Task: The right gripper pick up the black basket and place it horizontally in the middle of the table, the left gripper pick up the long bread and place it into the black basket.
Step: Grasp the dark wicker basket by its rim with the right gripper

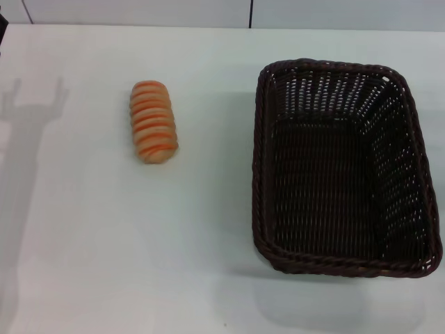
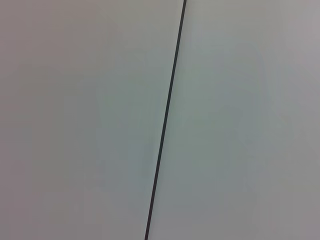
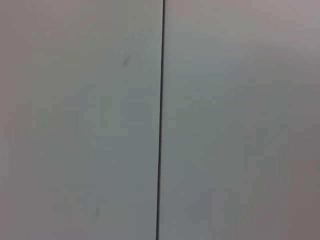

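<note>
The black basket [image 1: 344, 170] is a large dark woven wicker basket standing on the right side of the white table [image 1: 104, 236], its long side running away from me, with nothing inside. The long bread [image 1: 153, 122] lies to the left of it, ridged face up with orange-brown stripes. A wide strip of bare tabletop separates the two. Only a dark sliver of the left gripper shows, at the head view's top left edge; a faint shadow of an arm falls on the table's far left. Both wrist views hold just a pale flat surface crossed by a thin dark seam.
A pale wall panel with a dark vertical seam [image 1: 250, 14] runs behind the table's far edge. The same kind of seam [image 2: 165, 120] crosses the left wrist view, and a seam [image 3: 161, 120] crosses the right wrist view.
</note>
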{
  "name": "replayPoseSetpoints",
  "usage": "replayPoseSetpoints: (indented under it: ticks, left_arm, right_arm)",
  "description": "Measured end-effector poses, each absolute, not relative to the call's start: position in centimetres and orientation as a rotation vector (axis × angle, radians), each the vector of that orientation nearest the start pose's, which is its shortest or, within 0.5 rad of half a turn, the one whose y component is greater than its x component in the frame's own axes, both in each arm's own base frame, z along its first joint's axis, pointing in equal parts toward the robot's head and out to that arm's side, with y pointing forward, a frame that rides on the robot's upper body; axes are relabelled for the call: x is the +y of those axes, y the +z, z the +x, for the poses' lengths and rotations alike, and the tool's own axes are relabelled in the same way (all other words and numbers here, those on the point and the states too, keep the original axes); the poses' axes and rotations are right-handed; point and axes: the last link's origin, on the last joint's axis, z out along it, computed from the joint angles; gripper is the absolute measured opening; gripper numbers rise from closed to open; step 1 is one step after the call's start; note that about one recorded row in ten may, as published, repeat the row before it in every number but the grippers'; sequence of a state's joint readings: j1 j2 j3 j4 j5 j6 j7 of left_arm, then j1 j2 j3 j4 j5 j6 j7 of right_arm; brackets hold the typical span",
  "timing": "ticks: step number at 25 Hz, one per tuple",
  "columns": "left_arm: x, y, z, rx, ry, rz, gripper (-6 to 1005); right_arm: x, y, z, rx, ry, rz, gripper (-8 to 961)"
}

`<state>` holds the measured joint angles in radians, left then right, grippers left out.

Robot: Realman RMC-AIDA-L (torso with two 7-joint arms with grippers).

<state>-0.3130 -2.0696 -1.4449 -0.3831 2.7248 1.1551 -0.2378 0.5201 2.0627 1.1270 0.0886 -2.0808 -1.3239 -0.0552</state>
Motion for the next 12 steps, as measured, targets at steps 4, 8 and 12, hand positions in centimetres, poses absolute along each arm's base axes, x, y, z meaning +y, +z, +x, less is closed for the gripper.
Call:
replayPoseSetpoints:
  ticks: [4, 8, 12]
  left_arm:
    - [33.55, 4.39, -32.82, -0.542, -0.874, -1.328, 841]
    - [33.66, 4.38, -32.71, -0.539, -0.875, -1.33, 840]
    - [33.69, 4.38, -32.67, -0.536, -0.874, -1.334, 839]
  right_arm:
    - [34.88, 6.92, 34.07, 0.386, 0.623, -1.129, 736]
    - [34.88, 6.9, 34.06, 0.386, 0.623, -1.129, 735]
    - [34.97, 6.9, 34.0, 0.387, 0.625, -1.128, 735]
